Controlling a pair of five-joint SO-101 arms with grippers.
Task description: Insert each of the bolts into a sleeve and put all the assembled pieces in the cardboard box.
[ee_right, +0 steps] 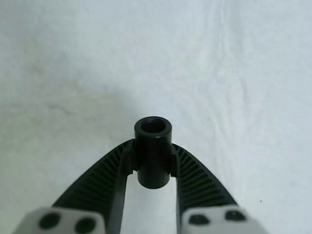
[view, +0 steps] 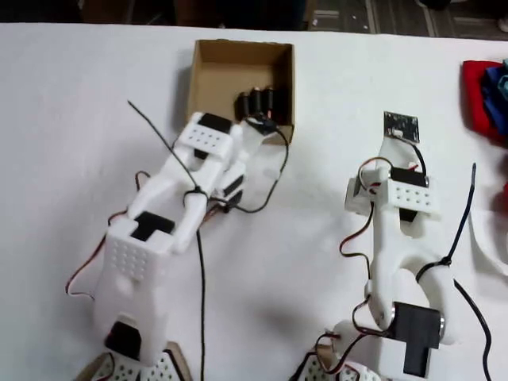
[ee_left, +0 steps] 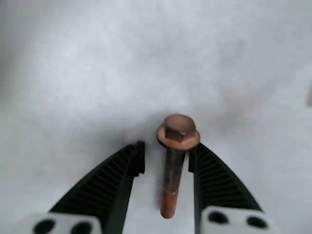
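A copper bolt [ee_left: 176,146] with a flanged hex head lies between the fingers of my left gripper [ee_left: 165,156], which is open. A gap separates each finger from the shaft. My right gripper [ee_right: 152,158] is shut on a black sleeve [ee_right: 152,146], whose open bore faces the camera above the white table. In the high view the left arm [view: 202,147] reaches to the front right corner of the cardboard box [view: 222,79]. Dark rounded pieces [view: 258,101] with a copper glint sit by the box's right wall. The right arm [view: 397,202] stands further right.
A white cloth covers the table [view: 333,71]. Red and blue fabric [view: 486,87] lies at the right edge. Black cables [view: 198,262] trail along both arms. Open table surface stretches between the arms and left of the box.
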